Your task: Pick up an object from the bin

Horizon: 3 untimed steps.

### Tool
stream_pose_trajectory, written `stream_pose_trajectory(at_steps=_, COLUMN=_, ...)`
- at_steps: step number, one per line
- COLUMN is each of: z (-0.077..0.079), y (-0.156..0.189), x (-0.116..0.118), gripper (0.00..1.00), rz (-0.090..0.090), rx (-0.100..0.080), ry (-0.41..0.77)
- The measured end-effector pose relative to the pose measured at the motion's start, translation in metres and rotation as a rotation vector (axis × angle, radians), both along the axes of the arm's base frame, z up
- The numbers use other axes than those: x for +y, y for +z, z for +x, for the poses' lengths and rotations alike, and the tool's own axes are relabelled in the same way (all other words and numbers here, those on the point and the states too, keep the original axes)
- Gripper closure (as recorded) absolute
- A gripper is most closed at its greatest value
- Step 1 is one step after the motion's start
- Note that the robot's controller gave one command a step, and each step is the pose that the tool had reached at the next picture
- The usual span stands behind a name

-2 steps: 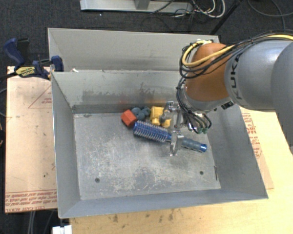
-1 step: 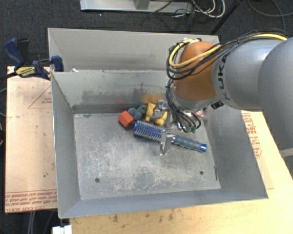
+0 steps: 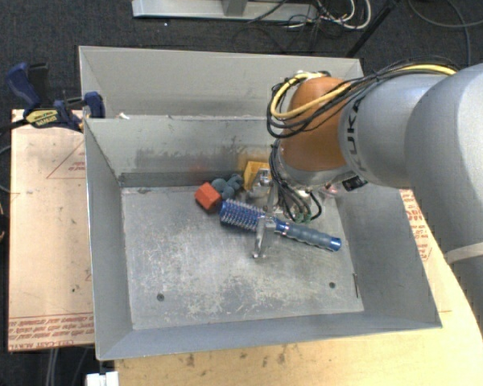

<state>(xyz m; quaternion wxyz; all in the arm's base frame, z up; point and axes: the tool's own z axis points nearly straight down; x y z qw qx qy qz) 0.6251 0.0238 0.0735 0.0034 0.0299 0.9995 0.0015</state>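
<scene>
The arm reaches in from the right, its orange-covered wrist bent over the back half of the bin, with the gripper pointing straight down to the floor near the middle. It stands at the neck of a blue brush, which lies across the floor with its bristled head to the left and its handle to the right (touching or just beside, I cannot tell). Whether the gripper is spread or closed I cannot tell. Behind the brush, by the back wall, sit an orange block, a grey-blue lump and a yellow piece, this last partly hidden by the wrist.
</scene>
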Motion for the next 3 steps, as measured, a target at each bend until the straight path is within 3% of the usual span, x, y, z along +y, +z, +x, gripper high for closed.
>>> stream_pose_trajectory(at_steps=1, z=0.002, y=0.002, x=0.001, gripper=0.00, rz=-0.001, rx=0.003, ry=0.002)
stream_pose_trajectory(at_steps=2, z=0.004, y=0.004, x=0.001, gripper=1.00, rz=-0.002, rx=-0.009, ry=0.001)
stream_pose_trajectory(at_steps=3, z=0.006, y=0.051, x=0.001, gripper=1.00, rz=-0.002, rx=0.000, ry=0.003)
